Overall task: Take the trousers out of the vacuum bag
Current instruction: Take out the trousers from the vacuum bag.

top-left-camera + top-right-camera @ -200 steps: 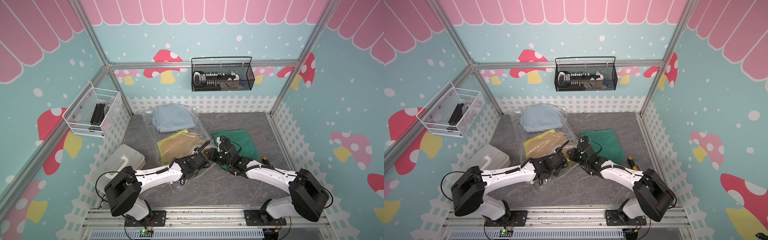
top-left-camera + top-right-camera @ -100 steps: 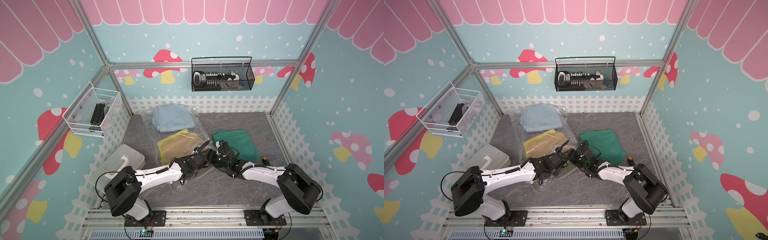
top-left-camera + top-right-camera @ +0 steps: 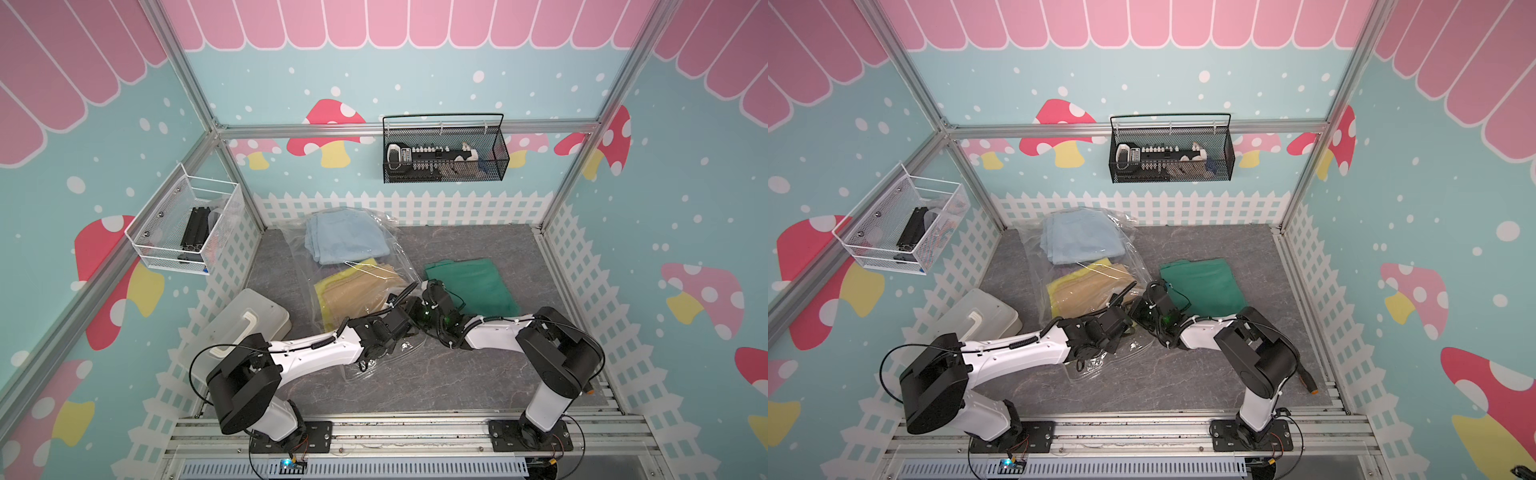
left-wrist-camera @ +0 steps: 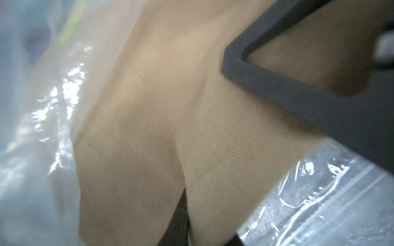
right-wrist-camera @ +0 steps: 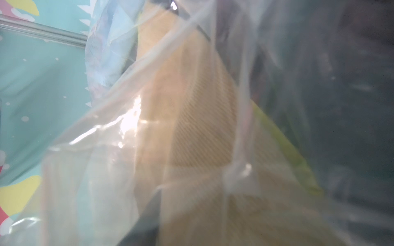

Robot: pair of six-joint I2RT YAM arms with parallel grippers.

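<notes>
The vacuum bag (image 3: 291, 266) lies left of centre, its mouth toward the arms. Inside it, light blue trousers (image 3: 345, 241) lie at the back, and tan trousers (image 3: 357, 293) rest on yellow trousers (image 3: 322, 291) nearer me. Dark green trousers (image 3: 473, 284) lie outside on the table, to the right. Both grippers meet at the bag's mouth: left gripper (image 3: 409, 309), right gripper (image 3: 424, 293). In the left wrist view a fold of the tan trousers (image 4: 149, 127) runs down beside a dark finger (image 4: 177, 225). In the right wrist view bag film (image 5: 96, 138) veils the tan trousers (image 5: 202, 127), so the right jaws are unclear.
A translucent box with a white handle (image 3: 241, 328) stands at the front left. A white wire basket (image 3: 187, 224) hangs on the left wall and a black mesh basket (image 3: 444, 153) on the back wall. An orange-tipped tool (image 3: 1308, 382) lies at the front right edge.
The right arm has folded in, lowering its gripper a little at the bag's mouth beside the left gripper. The left arm has barely moved.
</notes>
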